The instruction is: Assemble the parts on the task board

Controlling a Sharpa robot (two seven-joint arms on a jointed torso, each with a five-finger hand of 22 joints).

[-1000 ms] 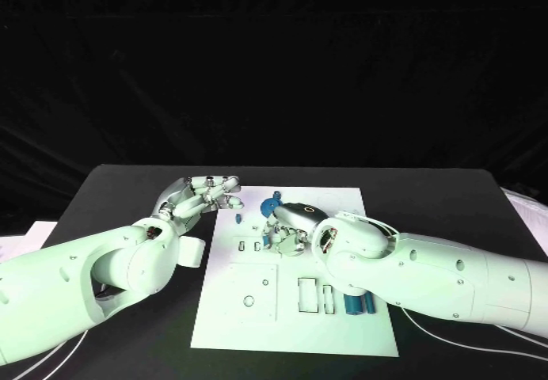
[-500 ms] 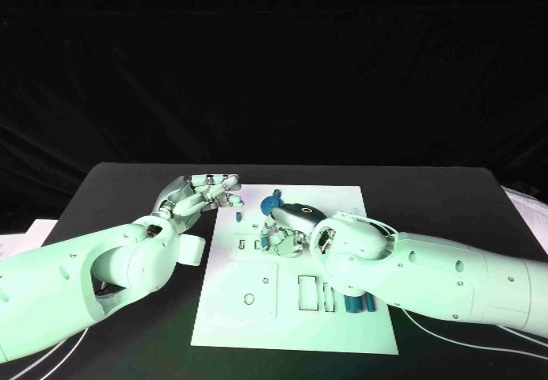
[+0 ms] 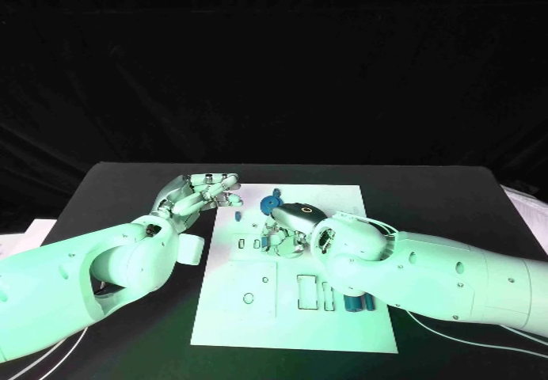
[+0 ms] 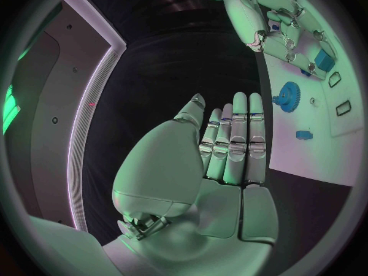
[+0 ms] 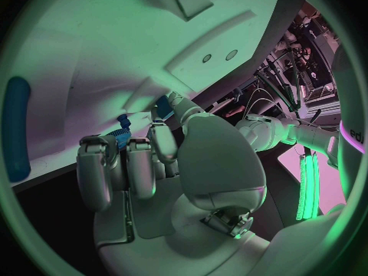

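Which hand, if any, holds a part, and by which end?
The left hand holds nothing. The right hand is held above the board; whether its fingers hold anything cannot be told.

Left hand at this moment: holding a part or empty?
Empty. The left hand shows a bare palm with fingers straight and side by side in its wrist view; in the head view it sits beside the task board, off the parts.

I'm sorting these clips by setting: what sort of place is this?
Probably a robotics lab test bench: a black table against a dark backdrop, a white task board with slots and small blue parts, and cabling beyond the right hand.
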